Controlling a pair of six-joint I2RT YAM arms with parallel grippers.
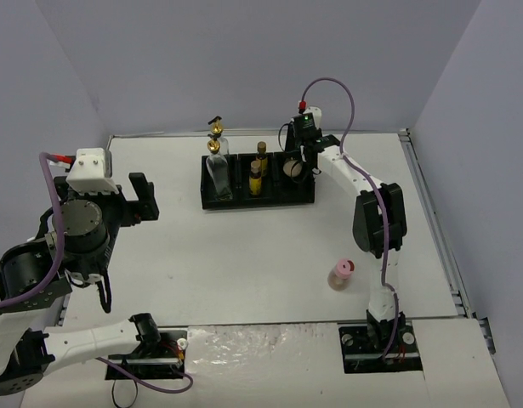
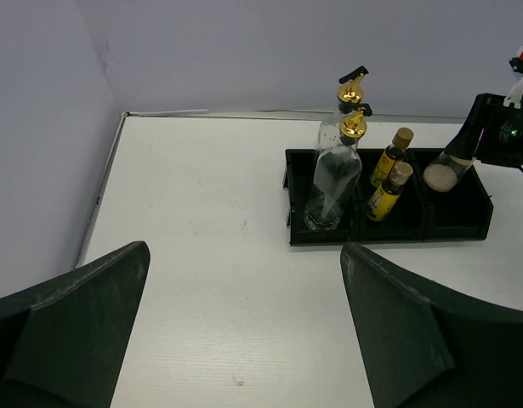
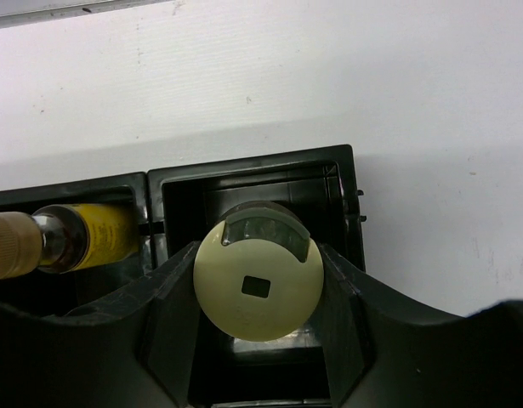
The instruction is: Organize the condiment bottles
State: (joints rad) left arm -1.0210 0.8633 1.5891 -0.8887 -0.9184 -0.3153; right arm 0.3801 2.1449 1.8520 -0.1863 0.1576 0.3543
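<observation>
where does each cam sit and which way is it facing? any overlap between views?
Top external: above and behind the bases, looking down over the table; left arm and right arm show.
Left wrist: at the table's left side, facing across at the black tray; the open left gripper frames the bottom corners.
Right wrist: over the tray's right compartment, looking down; right gripper shut on the beige jar.
Shared: all three see the tray and the beige jar.

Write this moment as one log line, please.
right gripper: shut on beige jar | position: tray, right compartment | left gripper: open, empty | pink jar: on table, outside tray
</observation>
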